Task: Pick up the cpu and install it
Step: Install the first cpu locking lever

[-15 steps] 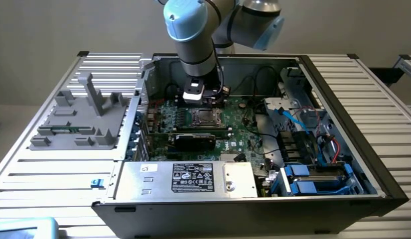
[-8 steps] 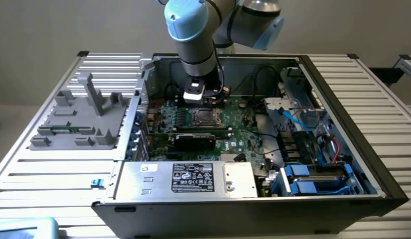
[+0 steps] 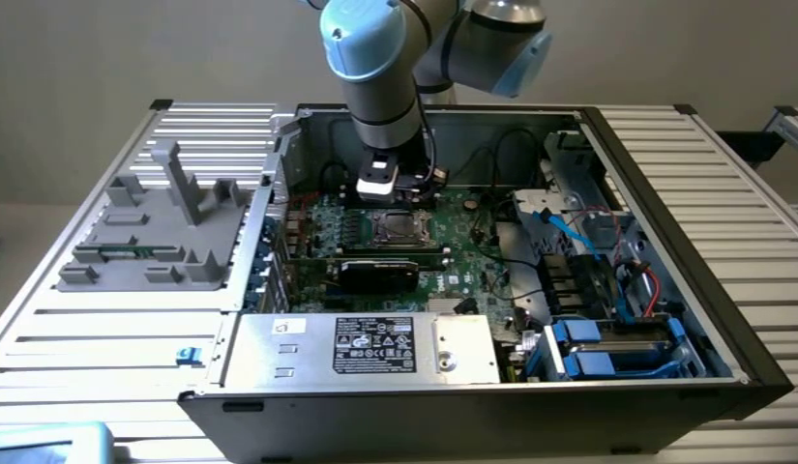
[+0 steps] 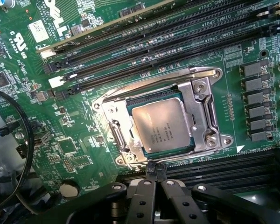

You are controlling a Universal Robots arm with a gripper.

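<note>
The cpu (image 4: 164,125) is seen lying inside the metal-framed socket (image 4: 201,112) on the green motherboard (image 4: 74,116), with its shiny top facing up. It looks square with the frame, but it cannot be said for certain that it is fully seated.

The gripper (image 4: 155,175) is held just beside one edge of the socket. Its two fingers (image 4: 144,191) are clenched together, tip against tip, and nothing is grasped between them. In the exterior view the gripper (image 3: 379,193) is placed just above the socket (image 3: 396,228), in the middle of the open computer case (image 3: 657,193), with the black graphics card (image 3: 379,274) on its near side.

For this step to be done well, the chip should be checked for sitting flat and square in its recess; a corner riding on the frame would be a bad sign. Any touch should probably be light and straight down, because side force could shift the chip over the delicate contacts below. The memory slots (image 4: 144,42) and the black cable (image 4: 18,140) are near, so the arm should be kept away from them.
</note>
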